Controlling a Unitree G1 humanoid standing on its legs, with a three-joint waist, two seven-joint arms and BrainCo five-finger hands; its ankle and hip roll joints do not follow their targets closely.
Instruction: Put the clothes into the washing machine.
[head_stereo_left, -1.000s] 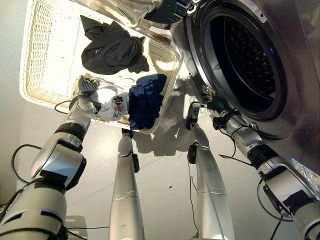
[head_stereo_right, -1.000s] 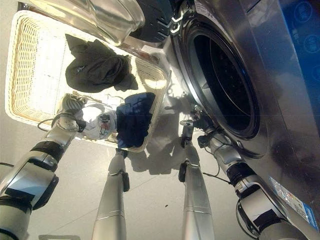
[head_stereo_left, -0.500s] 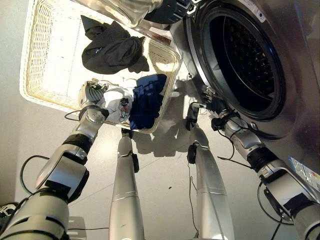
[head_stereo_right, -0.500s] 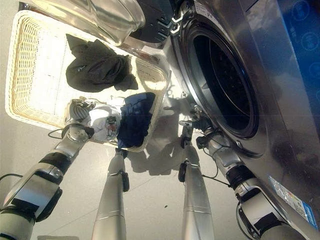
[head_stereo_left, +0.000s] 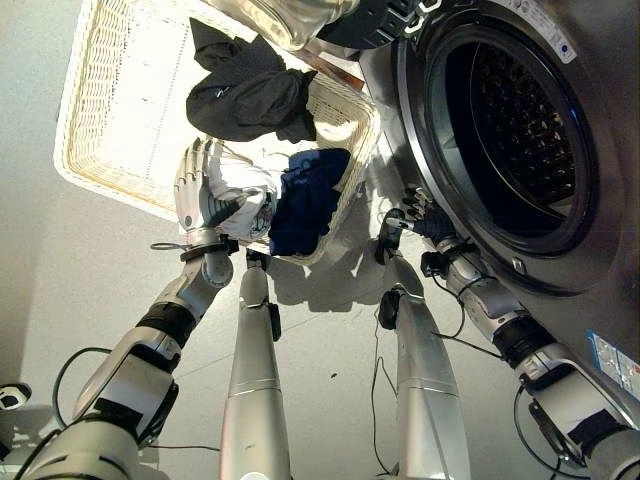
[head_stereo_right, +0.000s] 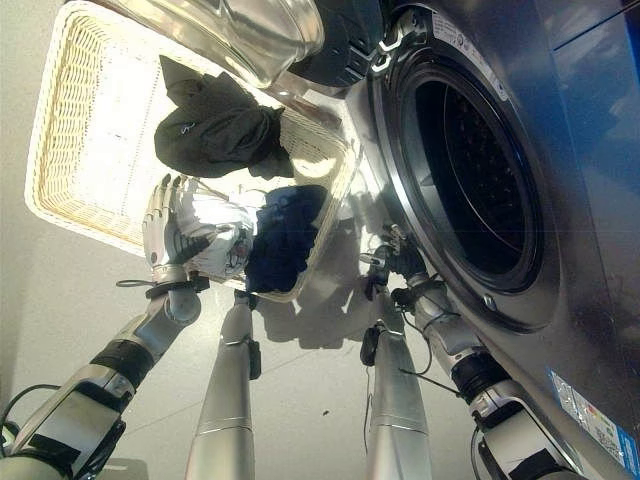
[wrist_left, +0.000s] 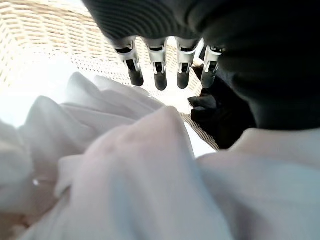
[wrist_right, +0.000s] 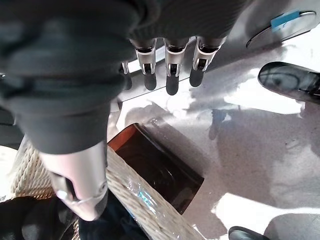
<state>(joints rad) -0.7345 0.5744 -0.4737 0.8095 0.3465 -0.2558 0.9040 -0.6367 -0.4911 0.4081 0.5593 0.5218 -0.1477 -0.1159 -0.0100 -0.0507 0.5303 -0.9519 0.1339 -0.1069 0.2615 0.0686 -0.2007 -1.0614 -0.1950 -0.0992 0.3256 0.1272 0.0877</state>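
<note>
both hands open: left hand (head_stereo_left: 196, 190) on white garment (head_stereo_left: 245, 195), part-hiding it; right hand (head_stereo_left: 420, 218) empty.

A pale grey floor (head_stereo_left: 330, 350) spreads under everything, lit in bright patches toward 12 o'clock and shaded at 6 o'clock. In the right wrist view a dark reddish-brown panel (wrist_right: 160, 170) lies on that floor, touching the woven wicker beside it.
</note>
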